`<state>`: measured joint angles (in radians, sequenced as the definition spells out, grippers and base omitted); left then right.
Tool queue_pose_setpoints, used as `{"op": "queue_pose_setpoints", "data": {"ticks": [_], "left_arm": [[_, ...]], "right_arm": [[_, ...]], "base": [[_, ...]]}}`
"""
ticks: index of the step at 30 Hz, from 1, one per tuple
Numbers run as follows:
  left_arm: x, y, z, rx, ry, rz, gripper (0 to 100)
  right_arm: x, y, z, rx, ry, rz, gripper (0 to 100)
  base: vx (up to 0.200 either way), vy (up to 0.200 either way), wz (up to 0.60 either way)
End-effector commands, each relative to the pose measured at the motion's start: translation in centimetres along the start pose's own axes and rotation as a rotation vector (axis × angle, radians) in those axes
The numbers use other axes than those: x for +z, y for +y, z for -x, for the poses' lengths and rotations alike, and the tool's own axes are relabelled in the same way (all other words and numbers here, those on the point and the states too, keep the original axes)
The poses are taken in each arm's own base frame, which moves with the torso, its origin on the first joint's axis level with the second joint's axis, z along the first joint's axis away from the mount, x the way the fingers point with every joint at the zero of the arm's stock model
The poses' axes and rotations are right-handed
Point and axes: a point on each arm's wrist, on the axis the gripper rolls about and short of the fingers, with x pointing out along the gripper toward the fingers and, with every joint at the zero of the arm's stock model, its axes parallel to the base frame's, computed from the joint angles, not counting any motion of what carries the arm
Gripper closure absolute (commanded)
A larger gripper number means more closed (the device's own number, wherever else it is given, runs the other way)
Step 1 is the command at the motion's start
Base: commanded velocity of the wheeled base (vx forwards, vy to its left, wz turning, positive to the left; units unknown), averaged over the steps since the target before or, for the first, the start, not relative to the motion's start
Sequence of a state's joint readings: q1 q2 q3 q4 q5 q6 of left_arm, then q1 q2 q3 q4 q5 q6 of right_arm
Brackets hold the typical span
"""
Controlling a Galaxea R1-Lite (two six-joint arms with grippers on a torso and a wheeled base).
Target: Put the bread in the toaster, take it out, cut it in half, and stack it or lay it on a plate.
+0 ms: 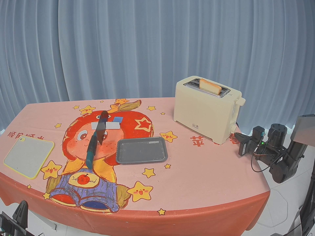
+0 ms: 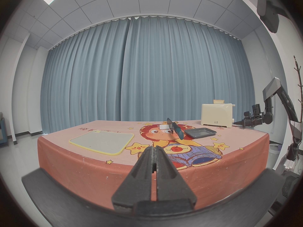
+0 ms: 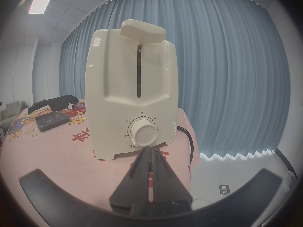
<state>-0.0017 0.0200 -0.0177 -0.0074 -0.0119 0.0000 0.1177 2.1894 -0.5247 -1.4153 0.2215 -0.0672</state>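
Note:
A cream toaster [image 1: 206, 110] stands at the table's back right, and a slice of bread [image 1: 210, 86] pokes up from its slot. Its lever [image 3: 143, 30] is at the top of its track, above the dial [image 3: 143, 134]. My right gripper [image 1: 237, 136] is shut and empty. It hangs just over the table's right edge, pointing at the toaster's lever end [image 3: 131, 92]. The grey plate [image 1: 141, 150] lies mid-table. A knife [image 1: 96, 138] with a teal handle rests on a small white stand. My left gripper [image 2: 154, 152] is shut and empty, low before the table's front left corner.
A grey cutting board [image 1: 29, 155] with a yellow rim lies at the table's left. The toaster's black cord [image 3: 187, 139] runs off the right edge. A blue curtain hangs behind the table.

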Motion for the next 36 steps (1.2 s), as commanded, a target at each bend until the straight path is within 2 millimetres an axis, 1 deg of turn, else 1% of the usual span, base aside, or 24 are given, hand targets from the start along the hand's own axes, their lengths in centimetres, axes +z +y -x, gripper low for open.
{"op": "queue_pose_setpoints", "data": {"ticks": [1,36], "left_arm": [[-0.5,0.0,-0.1,0.0,0.017,0.0,100],[-0.5,0.0,-0.1,0.0,0.017,0.0,100]], "right_arm": [[0.0,0.1,0.1,0.003,0.001,0.002,100],[0.3,1.1,0.3,0.031,-0.004,0.009,100]], "base": [[0.0,0.0,0.0],[0.0,0.0,0.0]]}}
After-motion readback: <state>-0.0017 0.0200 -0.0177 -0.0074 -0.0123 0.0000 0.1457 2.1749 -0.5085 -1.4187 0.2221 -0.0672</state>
